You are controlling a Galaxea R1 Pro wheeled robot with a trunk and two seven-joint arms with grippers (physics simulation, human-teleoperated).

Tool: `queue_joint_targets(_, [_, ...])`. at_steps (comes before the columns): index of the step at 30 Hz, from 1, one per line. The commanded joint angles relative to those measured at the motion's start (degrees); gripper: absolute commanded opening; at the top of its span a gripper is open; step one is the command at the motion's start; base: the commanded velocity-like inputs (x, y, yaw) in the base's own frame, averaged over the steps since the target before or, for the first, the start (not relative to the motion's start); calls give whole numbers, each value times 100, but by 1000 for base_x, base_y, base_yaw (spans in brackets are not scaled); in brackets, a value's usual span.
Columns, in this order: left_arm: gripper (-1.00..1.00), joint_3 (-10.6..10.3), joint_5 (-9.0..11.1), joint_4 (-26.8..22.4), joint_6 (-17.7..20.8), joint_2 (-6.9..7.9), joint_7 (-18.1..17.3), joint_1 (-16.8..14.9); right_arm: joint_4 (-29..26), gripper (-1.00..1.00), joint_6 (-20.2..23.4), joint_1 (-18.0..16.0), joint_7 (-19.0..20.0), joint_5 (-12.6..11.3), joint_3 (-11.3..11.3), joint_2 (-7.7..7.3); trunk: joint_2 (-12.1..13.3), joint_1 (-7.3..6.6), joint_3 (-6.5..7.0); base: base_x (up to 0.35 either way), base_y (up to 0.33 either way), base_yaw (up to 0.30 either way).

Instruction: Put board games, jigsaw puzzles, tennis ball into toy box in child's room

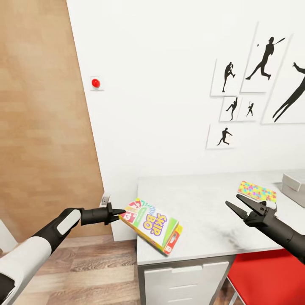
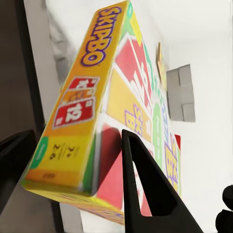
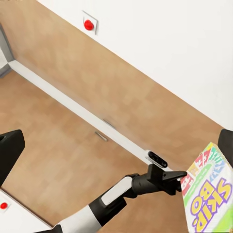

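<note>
Head view, one Skip-Bo box (image 1: 151,225), one jigsaw puzzle (image 1: 257,191)

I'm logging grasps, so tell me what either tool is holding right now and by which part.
The left tool grips the Skip-Bo box by its near corner, box tilted over the table edge. The right tool is open and holds nothing.

We note a red round button (image 1: 95,83) on a white wall plate, a wood-panelled door (image 1: 42,118) beside it, and a red chair seat (image 1: 271,275) low at right.
</note>
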Motion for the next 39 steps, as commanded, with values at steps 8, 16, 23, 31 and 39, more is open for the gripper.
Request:
queue_joint_targets(8, [-100,-100,-28,-559,218,262,-445,-5,1,100,24,-5,-105,27,-1,13,319,-177,138,0,0,0])
queue_joint_targets(16, [-100,-111,-34,-1055,635,546,-498,5,1,100,24,-5,-581,20,7,43,640,-352,282,0,0,0])
queue_joint_targets(23, [-100,-105,-1,-1223,740,965,-1030,13,1,100,24,-5,-870,28,226,55,921,-506,407,0,0,0])
queue_joint_targets(31, [-100,-114,-50,-1240,710,1349,-2264,44,1,100,24,-6,-1210,28,361,64,1241,-682,551,0,0,0])
queue_joint_targets(39, [-100,-109,-52,-1232,669,1343,-2354,48,1,100,24,-7,-1268,33,363,171,1562,-857,695,0,0,0])
